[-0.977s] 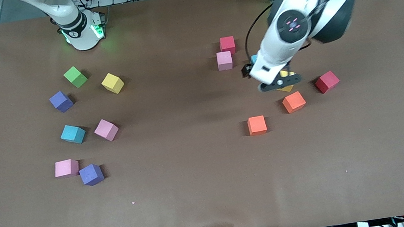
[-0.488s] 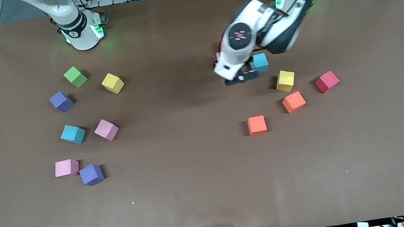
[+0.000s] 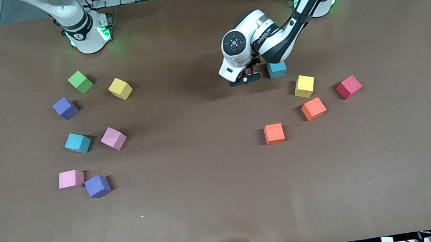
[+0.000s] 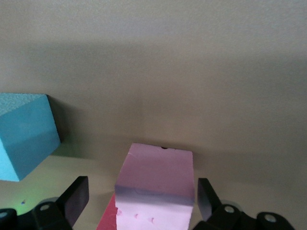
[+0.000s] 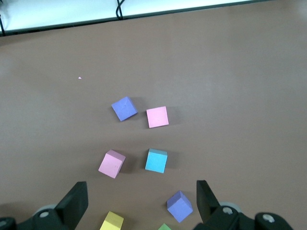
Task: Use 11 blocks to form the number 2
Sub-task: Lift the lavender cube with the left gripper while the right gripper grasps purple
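Observation:
My left gripper (image 3: 246, 78) is low over the table and open, its fingers on either side of a pink block (image 4: 156, 187) without touching it. A red block (image 4: 108, 218) lies against that pink block; the arm hides both in the front view. A blue block (image 3: 277, 69) sits beside the gripper and also shows in the left wrist view (image 4: 24, 134). Two orange blocks (image 3: 274, 133) (image 3: 313, 108) and a red block (image 3: 349, 87) lie nearer the front camera. My right gripper (image 5: 141, 201) is open and empty, high above purple (image 5: 124, 108), pink (image 5: 157, 117) and blue (image 5: 156, 160) blocks.
A yellow cube (image 3: 304, 86) lies between the blue block and the orange ones. At the right arm's end lie a green cube (image 3: 80, 82), a yellow cube (image 3: 120, 88), two purple blocks (image 3: 65, 108) (image 3: 97, 186), two pink blocks (image 3: 113, 138) (image 3: 71, 179) and a blue block (image 3: 77, 143).
My left gripper has moved from over the yellow cube toward the right arm's end and come down around the pink block. No block has moved.

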Motion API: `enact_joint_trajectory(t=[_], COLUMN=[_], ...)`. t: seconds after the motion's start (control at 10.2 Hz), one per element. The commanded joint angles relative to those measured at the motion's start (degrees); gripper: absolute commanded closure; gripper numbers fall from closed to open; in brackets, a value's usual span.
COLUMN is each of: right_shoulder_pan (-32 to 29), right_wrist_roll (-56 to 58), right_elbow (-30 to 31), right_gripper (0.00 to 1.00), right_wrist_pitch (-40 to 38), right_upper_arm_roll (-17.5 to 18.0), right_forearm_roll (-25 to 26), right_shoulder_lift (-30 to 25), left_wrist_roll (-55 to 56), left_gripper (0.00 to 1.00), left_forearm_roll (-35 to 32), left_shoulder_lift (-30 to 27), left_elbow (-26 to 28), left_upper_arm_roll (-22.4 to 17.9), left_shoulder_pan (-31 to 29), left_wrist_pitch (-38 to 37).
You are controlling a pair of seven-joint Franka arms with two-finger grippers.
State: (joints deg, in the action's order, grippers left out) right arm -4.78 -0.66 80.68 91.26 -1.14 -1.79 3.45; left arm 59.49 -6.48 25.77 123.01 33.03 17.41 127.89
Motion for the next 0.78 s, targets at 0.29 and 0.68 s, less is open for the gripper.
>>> enact_joint_trajectory(t=[0.29, 0.68], right_shoulder_pan=[0.3, 6.43], right_wrist_roll=[6.67, 12.97], right_elbow=[-0.96, -0.7], right_gripper=[0.0, 0.0], right_wrist_pitch=[-0.12, -0.2], right_upper_arm_roll=[0.17, 0.26], right_forearm_roll=[-0.23, 0.39], right_shoulder_lift=[0.59, 4.27], left_wrist_roll=[0.28, 0.81], left_gripper=[0.0, 0.0], left_forearm_roll=[-1.08, -0.47], left_shoulder_lift=[1.73, 2.7], left_elbow=[2.23, 1.01], left_upper_arm_roll=[0.36, 0.45], left_shoulder_pan=[-0.19, 0.25], left_wrist_pitch=[3.42, 3.77])
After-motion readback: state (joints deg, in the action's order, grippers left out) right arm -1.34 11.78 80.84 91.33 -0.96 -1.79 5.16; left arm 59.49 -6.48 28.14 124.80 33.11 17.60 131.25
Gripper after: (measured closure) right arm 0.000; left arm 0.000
